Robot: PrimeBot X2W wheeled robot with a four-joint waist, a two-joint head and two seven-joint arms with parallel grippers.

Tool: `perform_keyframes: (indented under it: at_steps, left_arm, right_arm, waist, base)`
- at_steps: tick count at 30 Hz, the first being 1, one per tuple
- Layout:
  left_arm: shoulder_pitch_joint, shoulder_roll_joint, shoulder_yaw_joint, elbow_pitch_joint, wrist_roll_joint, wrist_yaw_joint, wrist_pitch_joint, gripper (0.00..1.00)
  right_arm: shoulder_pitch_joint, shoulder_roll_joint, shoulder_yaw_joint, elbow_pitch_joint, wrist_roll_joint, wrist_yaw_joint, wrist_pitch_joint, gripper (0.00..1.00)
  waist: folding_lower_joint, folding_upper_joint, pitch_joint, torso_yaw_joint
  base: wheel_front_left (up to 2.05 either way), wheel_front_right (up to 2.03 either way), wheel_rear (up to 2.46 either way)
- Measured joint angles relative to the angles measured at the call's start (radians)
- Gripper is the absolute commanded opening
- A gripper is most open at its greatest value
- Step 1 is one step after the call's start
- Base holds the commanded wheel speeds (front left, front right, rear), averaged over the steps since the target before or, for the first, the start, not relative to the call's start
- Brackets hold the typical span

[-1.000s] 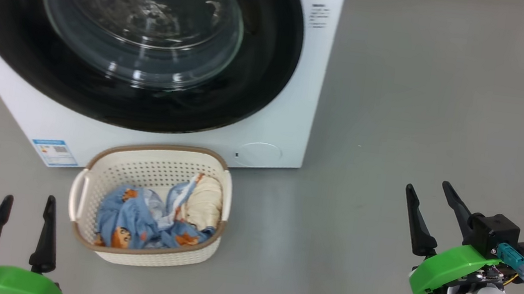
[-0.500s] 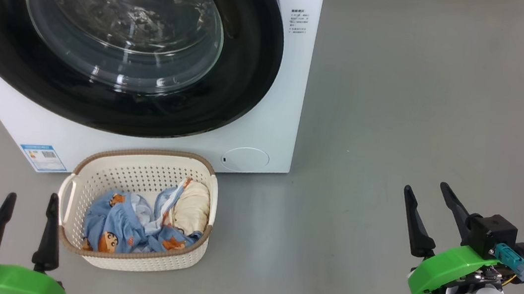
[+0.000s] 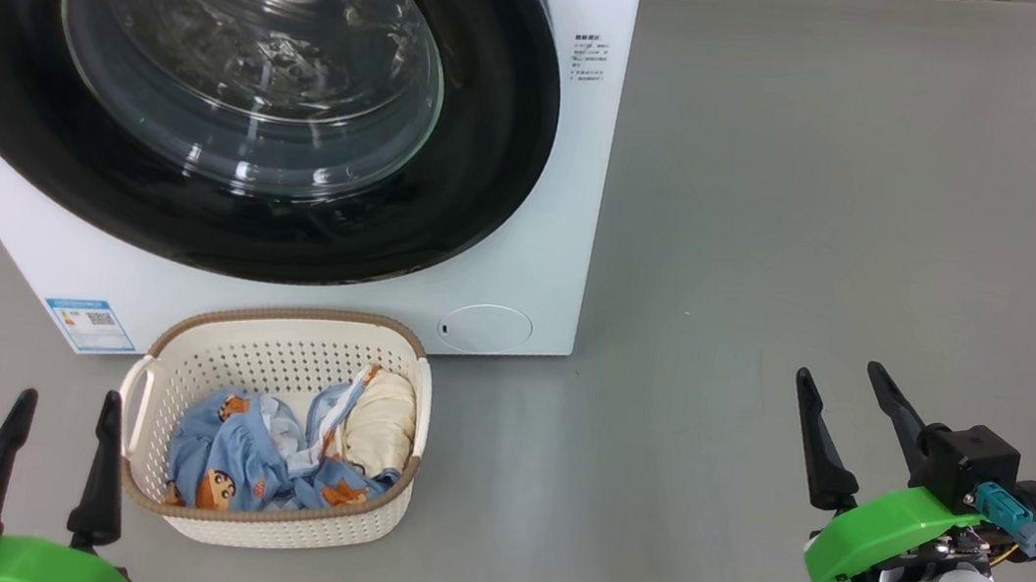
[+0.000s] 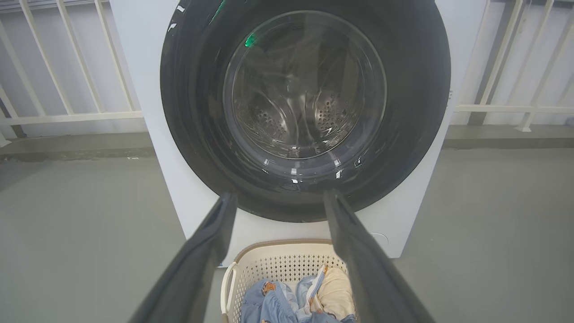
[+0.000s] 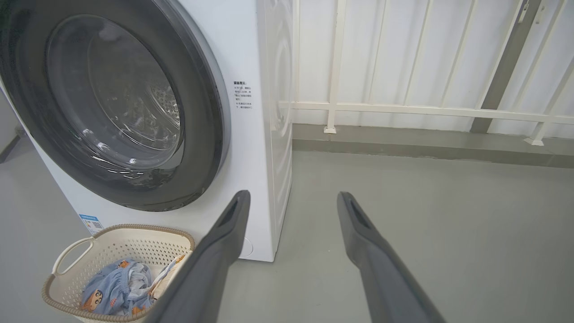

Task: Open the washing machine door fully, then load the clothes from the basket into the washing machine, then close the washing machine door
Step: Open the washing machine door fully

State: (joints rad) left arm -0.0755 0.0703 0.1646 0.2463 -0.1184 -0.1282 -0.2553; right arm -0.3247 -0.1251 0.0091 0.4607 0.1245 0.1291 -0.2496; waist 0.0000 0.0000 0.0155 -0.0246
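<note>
1. Logged the left jaws spread wide, fingers (image 3: 101,467) gripping nothing, hovering high over the floor (image 3: 784,215)
2. Logged the right jaws likewise wide apart, fingers (image 3: 815,446) empty, well apart from every task item
3. Spotted the washing machine door (image 3: 498,130) ahead of and above the left jaws, apparently shut flush against the washing machine (image 3: 574,239); in the left wrist view, framed between and beyond the left fingers; in the right wrist view, ahead and to the left of the right jaws
4. Placed the basket (image 3: 272,523) just right of the left jaws, on the floor close against the machine's front, below the door; well left of the right jaws
5. Counted the clothes (image 3: 229,468) all inside the basket: blue printed fabric, plus a cream garment (image 3: 389,414) on the side farther from the left jaws
6. Judged the step in hand as the first, opening the door, with no contact made on it yet
7. Judged the next move: raise one set of jaws forward to the door's edge, find a handle or recess (none made out from here, hinge side neither), hook it, swing the door out to full opening
8. Flagged the basket as lying under the door's likely sweep, probably low enough to clear, cannot tell for sure; flagged the glossy rim as likely slippery for the fingers
</note>
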Motion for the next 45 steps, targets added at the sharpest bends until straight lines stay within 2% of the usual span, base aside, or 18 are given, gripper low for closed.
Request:
perform_keyframes:
  at_steps: [14, 22, 31, 36, 37, 38, 39, 40, 41, 45]
  left_arm:
    - [0.015, -0.007, -0.003, -0.008, 0.009, 0.0, 0.0, 1.0]
    - [0.017, -0.017, -0.04, -0.019, 0.016, 0.0, 0.0, 1.0]
    - [0.018, -0.024, -0.075, -0.03, 0.03, 0.0, 0.0, 1.0]
    - [0.017, -0.027, -0.083, -0.03, 0.03, 0.0, 0.0, 1.0]
    - [0.016, -0.027, -0.085, -0.03, 0.03, 0.0, 0.0, 1.0]
    - [0.016, -0.027, -0.087, -0.029, 0.03, 0.0, 0.0, 1.0]
    - [0.015, -0.028, -0.088, -0.029, 0.03, 0.0, 0.0, 1.0]
    - [0.015, -0.029, -0.089, -0.029, 0.03, 0.0, 0.0, 1.0]
    - [0.014, -0.03, -0.091, -0.029, 0.03, 0.0, 0.0, 1.0]
    - [0.005, -0.03, -0.101, -0.028, 0.03, 0.0, 0.0, 1.0]
  right_arm:
    - [-0.004, -0.001, 0.003, 0.003, 0.001, 0.0, 0.0, 1.0]
    - [-0.082, -0.007, 0.011, -0.002, 0.023, 0.0, 0.0, 1.0]
    - [-0.226, -0.001, -0.039, 0.045, 0.228, 0.0, 0.0, 1.0]
    - [-0.309, 0.022, -0.099, 0.101, 0.434, 0.0, 0.014, 1.0]
    - [-0.323, 0.028, -0.118, 0.112, 0.482, 0.0, 0.025, 0.95]
    - [-0.337, 0.033, -0.138, 0.126, 0.535, 0.0, 0.038, 0.68]
    - [-0.35, 0.038, -0.16, 0.142, 0.587, 0.0, 0.052, 0.3]
    - [-0.359, 0.041, -0.18, 0.156, 0.636, 0.0, 0.066, 0.3]
    - [-0.368, 0.044, -0.202, 0.172, 0.681, 0.0, 0.077, 0.0]
    - [-0.396, 0.052, -0.27, 0.231, 0.813, 0.0, 0.105, 0.0]
  waist:
    - [0.0, 0.0, 0.004, 0.011]
    - [0.0, 0.0, 0.019, 0.029]
    - [0.0, 0.0001, 0.051, 0.06]
    - [0.0, 0.0001, 0.069, 0.077]
    - [0.0, 0.0, 0.073, 0.081]
    - [0.0, 0.0, 0.077, 0.084]
    - [0.0, 0.0, 0.081, 0.088]
    - [0.0, 0.0, 0.084, 0.091]
    - [0.0, 0.0, 0.088, 0.094]
    - [0.0, 0.0, 0.103, 0.108]
  base:
    - [0.0, 0.0, 0.0]
    - [0.0, 0.0, 0.0]
    - [0.0, 0.0, 0.0]
    - [0.0, 0.0, 0.0]
    - [0.0, 0.0, 0.0]
    - [0.0, 0.0, 0.0]
    - [0.0, 0.0, 0.0]
    - [0.0, 0.0, 0.0]
    - [0.0, 0.0, 0.0]
    - [0.0, 0.0, 0.0]
